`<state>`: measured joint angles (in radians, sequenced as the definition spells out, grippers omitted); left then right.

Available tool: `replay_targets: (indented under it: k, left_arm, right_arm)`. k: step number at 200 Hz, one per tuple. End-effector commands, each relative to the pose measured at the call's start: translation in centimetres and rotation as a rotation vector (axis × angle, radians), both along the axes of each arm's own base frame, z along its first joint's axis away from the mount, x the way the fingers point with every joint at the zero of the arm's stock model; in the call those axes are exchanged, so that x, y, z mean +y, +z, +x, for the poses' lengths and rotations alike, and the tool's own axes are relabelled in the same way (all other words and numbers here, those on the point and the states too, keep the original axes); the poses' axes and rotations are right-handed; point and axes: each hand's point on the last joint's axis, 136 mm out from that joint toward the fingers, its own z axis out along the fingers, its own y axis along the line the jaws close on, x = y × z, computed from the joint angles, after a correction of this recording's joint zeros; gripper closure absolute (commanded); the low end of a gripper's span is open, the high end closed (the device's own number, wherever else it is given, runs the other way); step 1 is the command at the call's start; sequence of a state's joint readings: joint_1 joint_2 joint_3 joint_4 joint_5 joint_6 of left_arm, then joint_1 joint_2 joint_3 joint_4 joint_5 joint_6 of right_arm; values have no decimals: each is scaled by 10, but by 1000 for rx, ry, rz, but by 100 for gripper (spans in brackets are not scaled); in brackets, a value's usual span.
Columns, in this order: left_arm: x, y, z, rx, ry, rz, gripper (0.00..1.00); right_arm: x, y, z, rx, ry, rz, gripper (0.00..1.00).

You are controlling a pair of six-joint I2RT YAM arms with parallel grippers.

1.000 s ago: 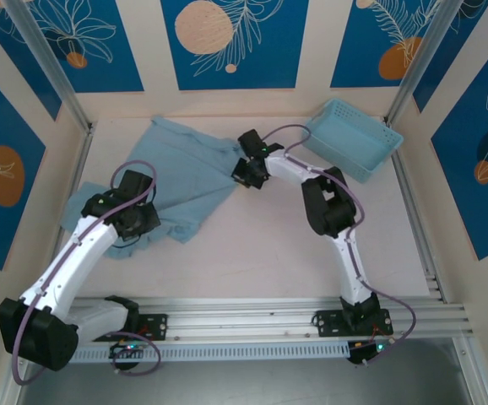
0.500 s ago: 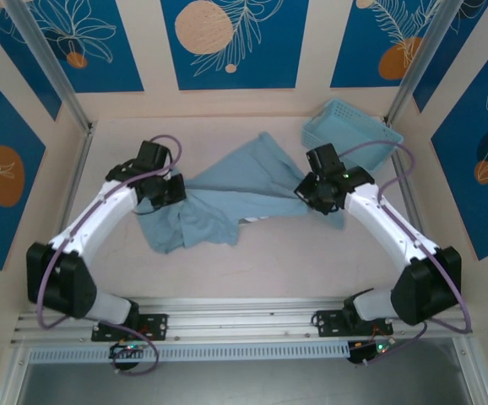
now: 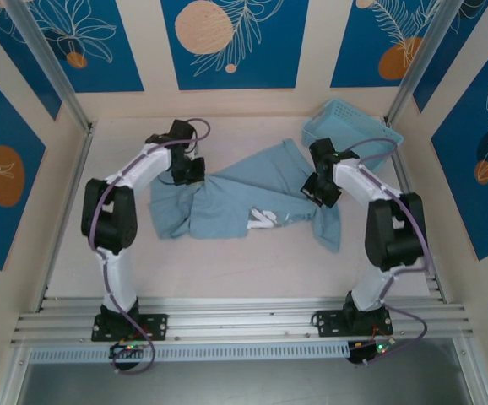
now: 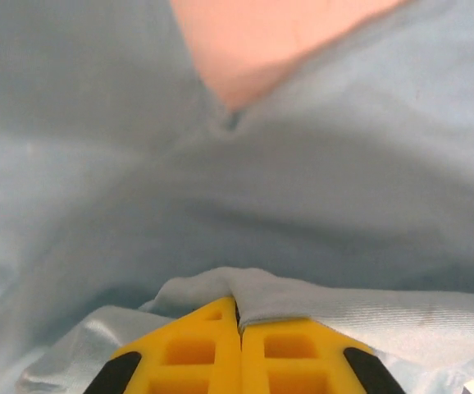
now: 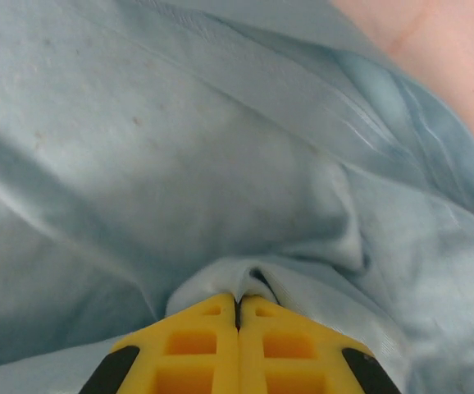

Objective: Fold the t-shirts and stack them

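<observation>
Overhead, the counter [image 3: 252, 270] is a pale, pinkish-beige sheet, bare along its near half. It is boxed in by cream walls carrying deep blue panels [image 3: 227, 42] with white leaf drawings and orange discs. Slanted metal posts [image 3: 50, 67] stand at the two far corners, and a grooved aluminium rail [image 3: 244, 316] runs along the near edge, where both arm bases are bolted.

The t-shirt [image 3: 227, 198] lies crumpled across the far half of the counter, strung out between the two arms. Its left end is bunched in folds and its right end trails toward the near side. A patch of white lettering [image 3: 262, 218] shows near the middle. A light blue basket [image 3: 354, 135] sits tilted in the far right corner, close to the shirt's upper right edge – whether they touch I cannot tell.

The left jaws are pressed together at the shirt's far left end, and the wrist view shows a ridge of cloth pinched at their yellow tips. The right jaws are likewise closed – a small fold of the shirt is caught between them at its right side. A wedge of bare counter shows past the cloth in both wrist views.
</observation>
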<state>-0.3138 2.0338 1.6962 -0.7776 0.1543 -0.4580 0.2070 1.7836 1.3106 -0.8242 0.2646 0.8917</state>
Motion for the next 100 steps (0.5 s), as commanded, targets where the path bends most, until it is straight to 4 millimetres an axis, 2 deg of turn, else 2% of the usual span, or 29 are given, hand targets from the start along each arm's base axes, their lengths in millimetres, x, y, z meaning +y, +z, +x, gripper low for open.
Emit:
replay_targets:
  k: [1, 8, 10, 12, 17, 23, 28, 41, 57, 69, 81, 100]
  left_arm:
    - [10, 9, 15, -26, 5, 76, 77]
    - [13, 11, 9, -23, 15, 95, 69]
    - [14, 12, 7, -26, 19, 100, 66]
    - [15, 14, 5, -30, 23, 105, 63]
    - [18, 16, -4, -31, 32, 117, 56]
    - [23, 17, -16, -29, 41, 124, 50]
    - [26, 20, -29, -26, 52, 124, 48]
    - [28, 20, -66, 6, 77, 71, 47]
    - [23, 8, -113, 74, 119, -25, 47]
    - [16, -3, -136, 117, 145, -88, 48]
    - [14, -14, -144, 135, 168, -110, 48]
    - [2, -26, -137, 141, 172, -165, 49]
  right_arm:
    - [6, 3, 11, 26, 34, 30, 100]
    - [8, 6, 11, 22, 32, 35, 91]
    - [8, 9, 11, 16, 32, 37, 85]
    - [8, 9, 10, 15, 31, 37, 83]
    - [9, 14, 9, 3, 29, 43, 72]
    - [8, 19, 7, -6, 27, 46, 65]
    - [7, 24, 4, -18, 24, 48, 57]
    - [6, 35, -7, -28, 18, 55, 47]
    - [5, 43, -25, -23, 18, 60, 47]
    - [5, 46, -38, -21, 19, 63, 49]
    - [5, 47, -51, -21, 18, 74, 51]
    - [9, 46, -65, -28, 29, 100, 52]
